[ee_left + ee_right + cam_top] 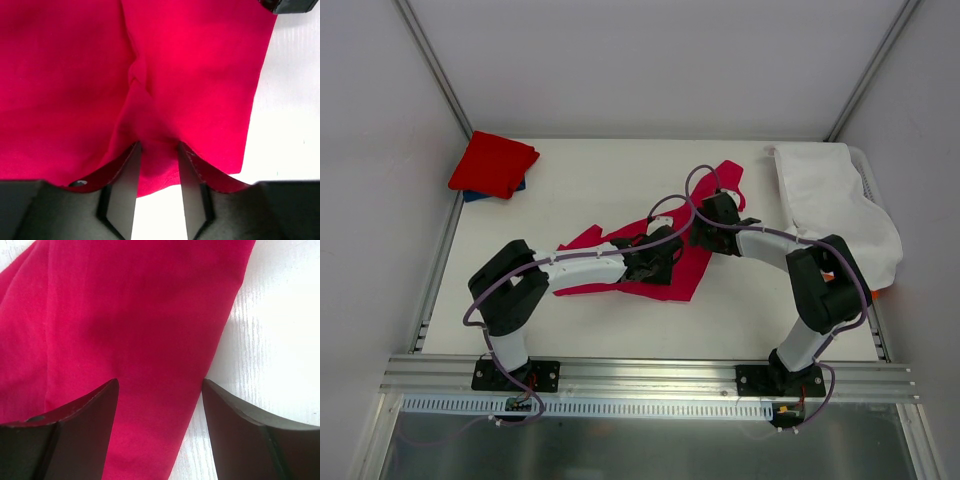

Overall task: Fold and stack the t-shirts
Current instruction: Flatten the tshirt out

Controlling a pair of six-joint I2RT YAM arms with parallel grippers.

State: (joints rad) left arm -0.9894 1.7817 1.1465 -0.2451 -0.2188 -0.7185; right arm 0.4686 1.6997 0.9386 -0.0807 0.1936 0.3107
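Left jaws narrow around pucker of crimson-pink t-shirt (200,75); firm pinch or not, cannot tell. Right jaws wide apart, empty, straddling shirt edge on counter (280,330). Risk: shallow bite slips on lift, skewing fold.

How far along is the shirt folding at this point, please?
Done: the red shirt lies folded on the blue shirt at the far left corner. In hand: the pink shirt lies rumpled, left gripper straddling a pucker, right gripper open over its edge. Left: fold and stack it.
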